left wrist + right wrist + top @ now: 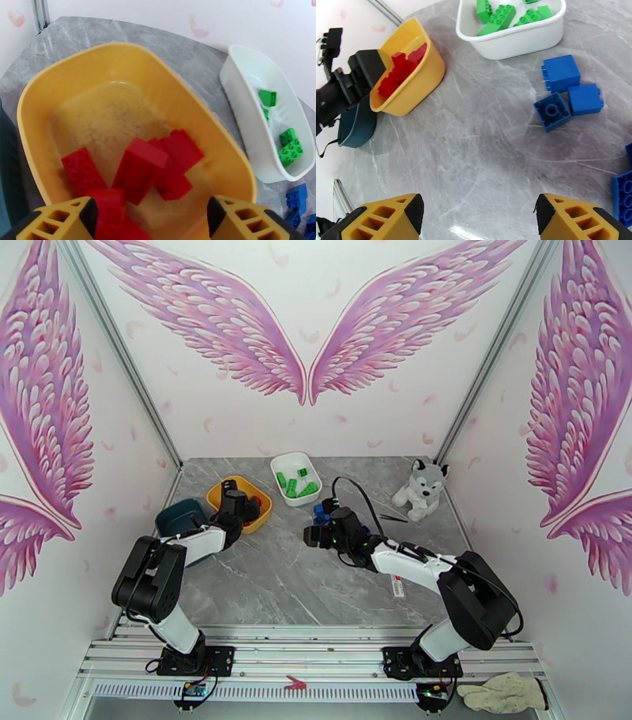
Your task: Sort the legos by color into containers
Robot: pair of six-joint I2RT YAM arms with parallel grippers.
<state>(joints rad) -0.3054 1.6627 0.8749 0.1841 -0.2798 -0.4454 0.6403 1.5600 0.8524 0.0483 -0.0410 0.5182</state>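
Observation:
My left gripper [152, 221] hangs open over the yellow container [118, 49], which holds several red legos [140, 167]; one red brick [110, 211] lies right by its left finger. The white container [505, 39] holds green legos [499, 15]. Blue legos [561, 73] lie loose on the table beside it. My right gripper [478, 217] stands open above bare table, left of the blue bricks, with nothing between its fingers. The dark teal container [180, 516] sits left of the yellow one; its inside is hidden.
A plush husky [421, 489] sits at the back right of the grey marble table [276, 579]. A black pen-like object [393, 517] lies near it. The three containers stand close together at the back left. A glove [502, 692] lies off the table's front right.

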